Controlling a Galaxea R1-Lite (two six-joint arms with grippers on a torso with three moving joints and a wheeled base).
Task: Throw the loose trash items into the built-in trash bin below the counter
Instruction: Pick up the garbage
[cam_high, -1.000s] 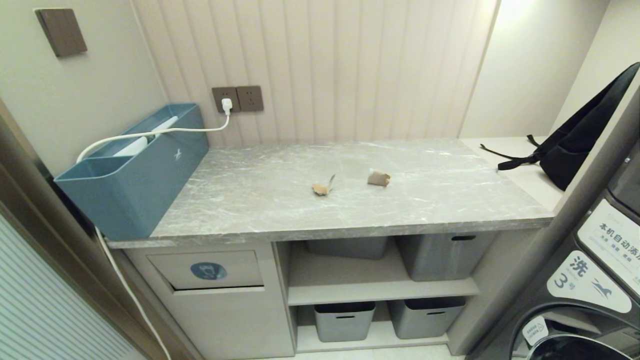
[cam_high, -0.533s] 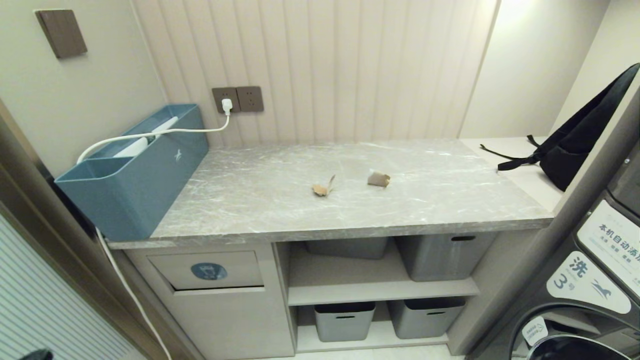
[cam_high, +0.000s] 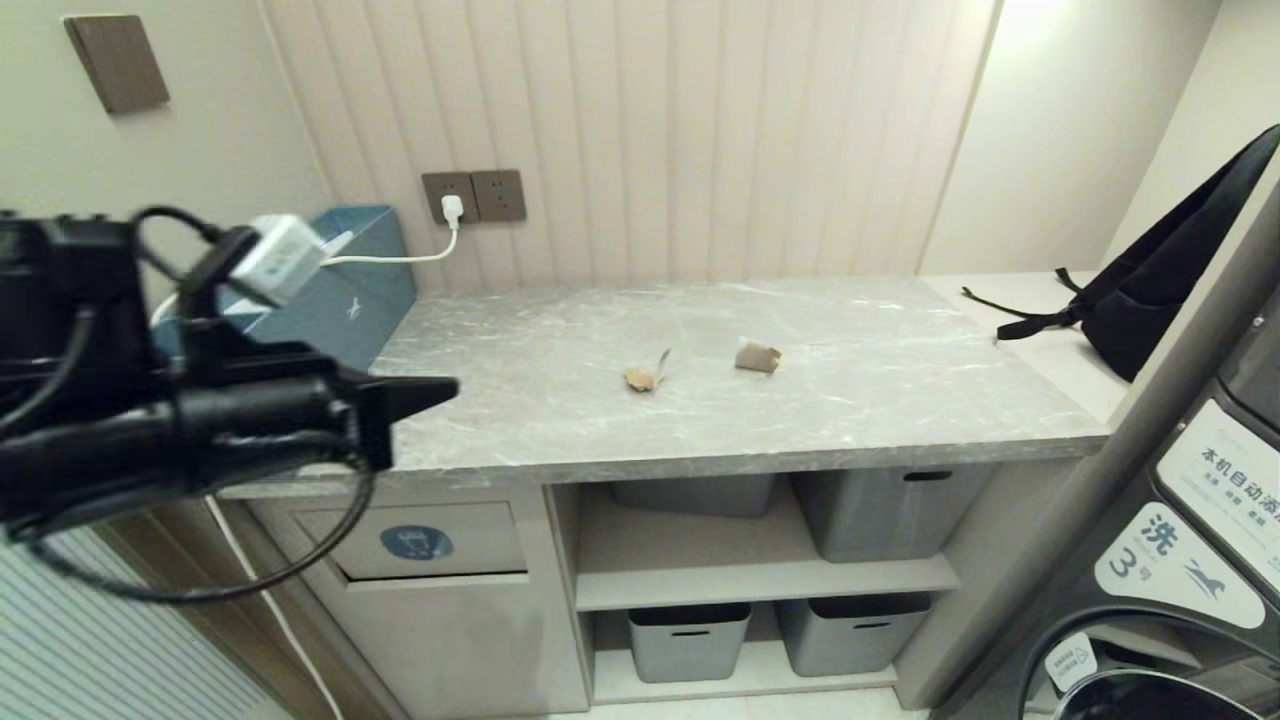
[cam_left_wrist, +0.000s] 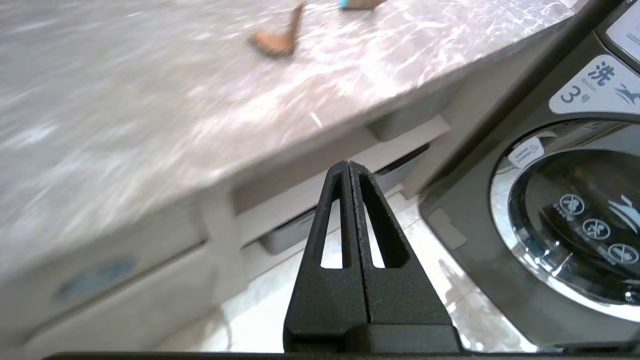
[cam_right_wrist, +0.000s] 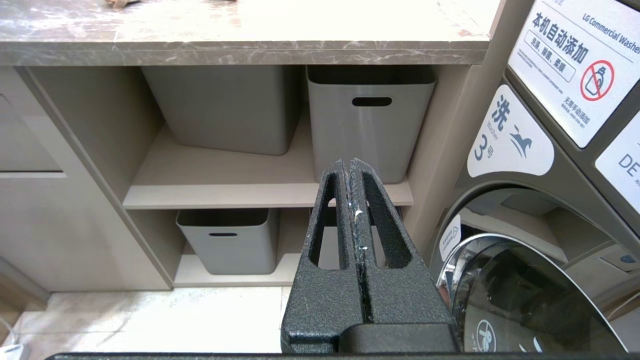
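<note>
While my left gripper (cam_high: 440, 388), at the frame's left, is pressed shut and empty, I'd open it before reaching the paper wad (cam_high: 641, 377) at centre.

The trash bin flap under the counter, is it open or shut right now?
Shut. The flap with the blue sticker sits flush in the cabinet front, with only a thin dark gap along its lower edge.

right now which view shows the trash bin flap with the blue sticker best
The head view: the trash bin flap faces the camera whole, sticker sharp, under the counter's left end. The left wrist view shows it only as a blurred smear. The right wrist view catches just a bare corner.
</note>
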